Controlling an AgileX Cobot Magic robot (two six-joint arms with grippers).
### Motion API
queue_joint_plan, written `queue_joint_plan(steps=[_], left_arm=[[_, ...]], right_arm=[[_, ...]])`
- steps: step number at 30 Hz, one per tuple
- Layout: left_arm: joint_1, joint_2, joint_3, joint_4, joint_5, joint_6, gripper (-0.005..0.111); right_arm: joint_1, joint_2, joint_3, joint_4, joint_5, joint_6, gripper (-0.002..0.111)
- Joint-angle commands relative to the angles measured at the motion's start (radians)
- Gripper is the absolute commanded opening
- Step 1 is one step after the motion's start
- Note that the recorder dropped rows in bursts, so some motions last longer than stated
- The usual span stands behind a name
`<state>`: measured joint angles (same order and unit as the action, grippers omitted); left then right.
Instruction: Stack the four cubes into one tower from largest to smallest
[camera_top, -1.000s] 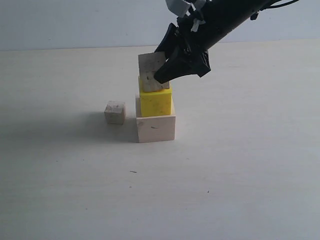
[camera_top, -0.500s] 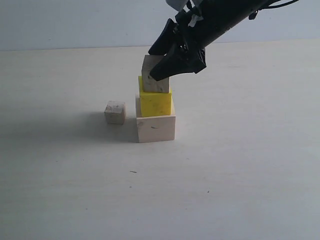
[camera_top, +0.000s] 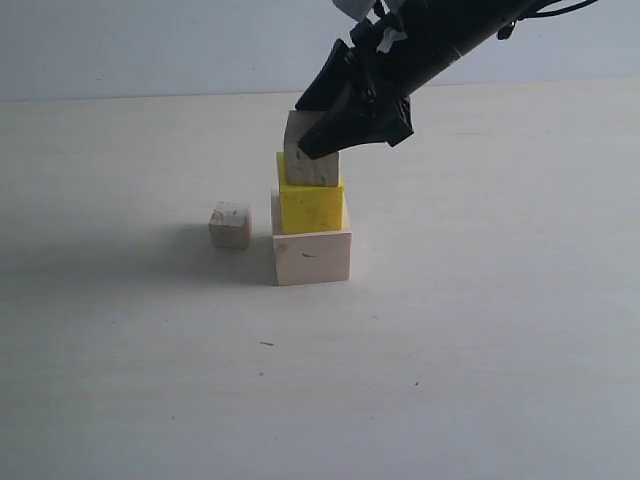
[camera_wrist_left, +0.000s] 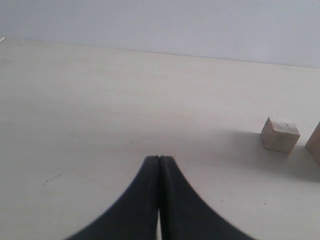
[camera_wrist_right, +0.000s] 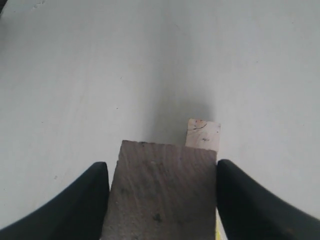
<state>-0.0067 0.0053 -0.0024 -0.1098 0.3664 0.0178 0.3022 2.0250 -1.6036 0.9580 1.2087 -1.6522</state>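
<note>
The tower stands mid-table: a large pale wooden cube with the yellow cube on top of it. A small speckled wooden cube rests slightly tilted on the yellow one, and my right gripper is shut on it from above right. In the right wrist view this cube fills the space between the black fingers of the right gripper. The smallest cube sits on the table just left of the tower, and shows too as the smallest cube. My left gripper is shut and empty, high over bare table.
The pale tabletop spreads wide on all sides of the tower. A light wall borders its far edge. One edge of the large cube shows at the border of the left wrist view.
My right gripper has straightened the small speckled cube a little on the yellow cube. Over the last half second nothing has shifted. The left arm has stayed still.
</note>
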Motion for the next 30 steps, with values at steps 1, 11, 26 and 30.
queue_joint_plan(steps=[1, 11, 26, 30], left_arm=[[-0.006, -0.005, 0.002, 0.002, -0.009, 0.004, 0.0], [-0.006, -0.005, 0.002, 0.002, -0.009, 0.004, 0.0], [-0.006, -0.005, 0.002, 0.002, -0.009, 0.004, 0.0], [-0.006, -0.005, 0.002, 0.002, -0.009, 0.004, 0.0]], right_arm=[[0.0, -0.001, -0.009, 0.014, 0.012, -0.003, 0.054], [0.0, -0.001, -0.009, 0.044, 0.012, -0.009, 0.052], [0.0, -0.001, -0.009, 0.073, 0.012, -0.083, 0.052], [0.0, -0.001, -0.009, 0.078, 0.012, -0.1, 0.052]])
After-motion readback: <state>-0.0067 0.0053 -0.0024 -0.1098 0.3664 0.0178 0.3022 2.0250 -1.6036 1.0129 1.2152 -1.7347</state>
